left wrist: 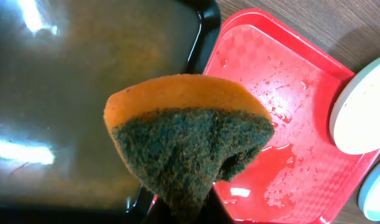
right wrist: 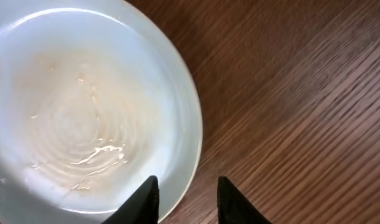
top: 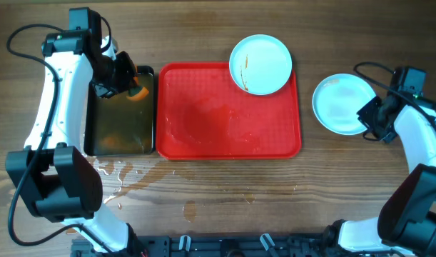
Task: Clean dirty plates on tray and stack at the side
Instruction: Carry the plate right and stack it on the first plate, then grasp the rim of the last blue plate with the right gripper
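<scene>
The left gripper (top: pixel 123 80) was clamped on a sponge (left wrist: pixel 190 140). The sponge's orange top and dark green scrubbing face were pinched into a fold above the black tray (top: pixel 148 114). That tray sat touching the 9 o'clock side of the red tray (top: pixel 228 118) and was filled with brownish water. The red tray held only droplets and a thin wet film, plus the streaked plate (top: pixel 260 64). This plate sat at the tray's 1 o'clock corner, overlapping the raised rim, with a thin orange-brown mark on its left half. It was well apart from the left gripper, at about 3 o'clock from it.

The wet plate (right wrist: pixel 84 112) lay on the bare wooden table (right wrist: pixel 301 93), at 3 o'clock from the red tray and clear of it. It had a watery sheen and a faint tan tinge in its well. The right gripper (right wrist: pixel 186 199) hung at this plate's 4 o'clock edge, parted to a narrow gap. One finger was over the rim and the other over the wood. The one over the wood did not touch the plate; whether the one over the rim touched it could not be told. Puddles (top: pixel 125 178) lay on the table at 7 o'clock from the red tray.
</scene>
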